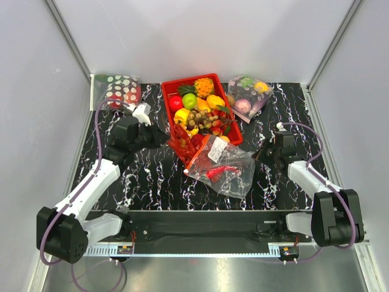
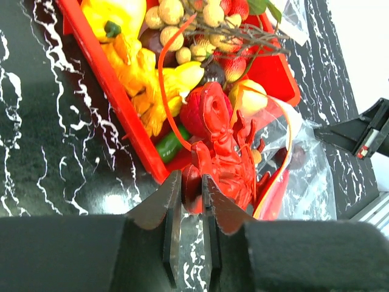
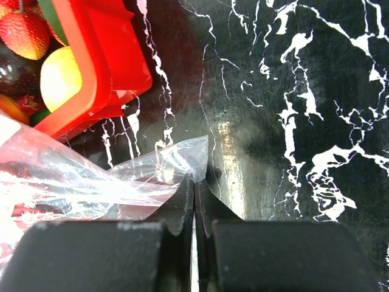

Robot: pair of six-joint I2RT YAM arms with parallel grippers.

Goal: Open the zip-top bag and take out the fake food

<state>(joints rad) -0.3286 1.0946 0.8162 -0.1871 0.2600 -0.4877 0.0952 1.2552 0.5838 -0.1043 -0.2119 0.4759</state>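
Right hand (image 3: 194,190) is closed tight on the right corner of the zip-top bag (image 1: 226,167): clear, crinkled, lying on the desk (image 1: 152,176), white label up, red chili (image 1: 220,173) inside, orange-red zip strip on its far-left edge by the red tray (image 3: 114,59). Left hand (image 2: 191,191) grips the spiky lobster (image 2: 226,159) at that mouth, beside the tray's near rim. Open desk lies outboard of both hands; dotted bag (image 1: 123,91) and pastel-fruit bag (image 1: 248,96) flank the tray far back.

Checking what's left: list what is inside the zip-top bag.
A red chili shows through the zip-top bag; its crinkles and white label could hide more.
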